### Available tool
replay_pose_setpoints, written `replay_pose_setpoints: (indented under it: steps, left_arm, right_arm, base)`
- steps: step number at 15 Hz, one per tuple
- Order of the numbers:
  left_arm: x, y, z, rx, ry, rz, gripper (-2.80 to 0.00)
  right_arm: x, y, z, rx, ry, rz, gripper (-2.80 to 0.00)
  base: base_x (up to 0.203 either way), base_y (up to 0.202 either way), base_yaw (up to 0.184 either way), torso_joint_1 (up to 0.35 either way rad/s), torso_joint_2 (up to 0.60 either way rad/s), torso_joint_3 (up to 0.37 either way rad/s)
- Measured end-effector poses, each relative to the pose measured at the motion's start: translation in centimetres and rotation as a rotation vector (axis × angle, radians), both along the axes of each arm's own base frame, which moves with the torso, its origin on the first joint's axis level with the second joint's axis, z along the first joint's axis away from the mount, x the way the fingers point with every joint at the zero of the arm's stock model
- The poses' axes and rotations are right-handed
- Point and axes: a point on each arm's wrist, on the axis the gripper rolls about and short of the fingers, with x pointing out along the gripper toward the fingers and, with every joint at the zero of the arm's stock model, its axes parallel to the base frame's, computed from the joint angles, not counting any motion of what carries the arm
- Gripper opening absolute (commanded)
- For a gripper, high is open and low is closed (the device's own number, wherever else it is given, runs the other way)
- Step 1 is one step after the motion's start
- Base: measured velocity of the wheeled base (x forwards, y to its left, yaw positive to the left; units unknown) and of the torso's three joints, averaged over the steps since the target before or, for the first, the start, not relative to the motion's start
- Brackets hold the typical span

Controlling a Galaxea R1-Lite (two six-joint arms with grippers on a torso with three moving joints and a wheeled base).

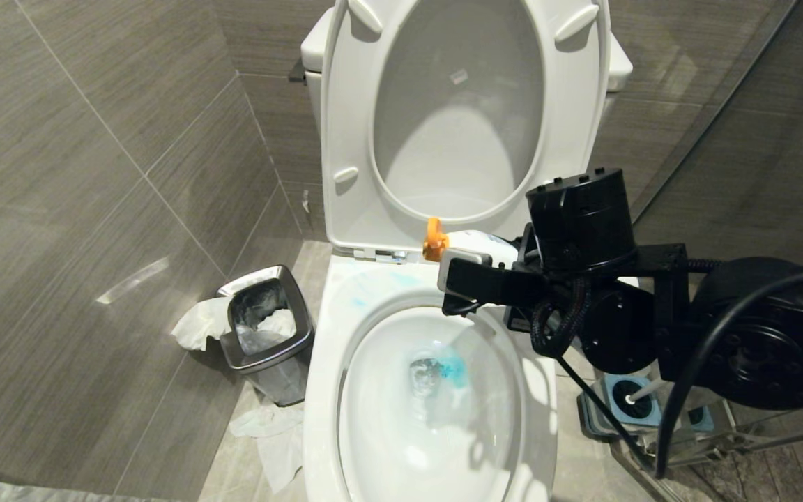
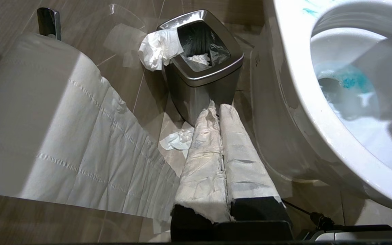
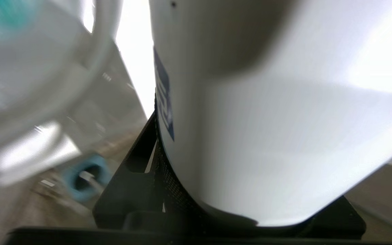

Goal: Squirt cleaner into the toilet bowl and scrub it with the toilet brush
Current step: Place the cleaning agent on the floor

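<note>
The left gripper (image 2: 220,112) hangs low with its paper-wrapped fingers pressed together, holding nothing; a steel waste bin (image 2: 202,73) stands just beyond its tips. The toilet bowl (image 1: 325,390) lies below the right gripper (image 1: 475,268), turquoise cleaner (image 1: 452,368) tinting its water. That gripper clamps a white cleaner bottle (image 1: 482,242) with an orange cap (image 1: 433,239) above the rear rim. The toilet brush (image 1: 642,394) stands in its holder below that arm.

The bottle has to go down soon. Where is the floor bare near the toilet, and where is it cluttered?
Left of the toilet is cluttered: the bin and tissue on the floor. Bare tile shows further left of the bin. To the right, the brush holder takes the spot below the right gripper, which holds the bottle.
</note>
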Motion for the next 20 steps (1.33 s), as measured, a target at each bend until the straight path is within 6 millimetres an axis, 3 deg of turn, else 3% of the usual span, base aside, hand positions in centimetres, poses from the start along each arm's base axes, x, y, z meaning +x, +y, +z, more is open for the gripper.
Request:
replay_pose_setpoints:
  steps: [5, 9, 15, 20]
  left_arm:
    - [0.0, 0.0, 0.0, 0.000, 0.000, 0.000, -2.80]
    - [0.0, 0.0, 0.0, 0.000, 0.000, 0.000, -2.80]
    - [0.0, 0.0, 0.0, 0.000, 0.000, 0.000, -2.80]
    - [0.0, 0.0, 0.0, 0.000, 0.000, 0.000, -2.80]
  right_arm:
    - [-0.5, 0.1, 0.5, 0.278, 0.050, 0.016, -2.80]
    - [-1.4, -1.2, 1.9, 0.472, 0.120, -0.032, -2.80]
    - [-2.4, -5.3, 5.6, 0.845, 0.138, -0.058, -2.80]
    - [-3.6, -9.9, 6.3, 1.096, 0.143, -0.151, -2.80]
  base:
    - [0.000, 0.000, 0.000, 0.000, 0.00, 0.000]
    - [0.000, 0.000, 0.000, 0.000, 0.00, 0.000]
    - [0.000, 0.000, 0.000, 0.000, 0.00, 0.000]
    - [0.000, 0.000, 0.000, 0.000, 0.00, 0.000]
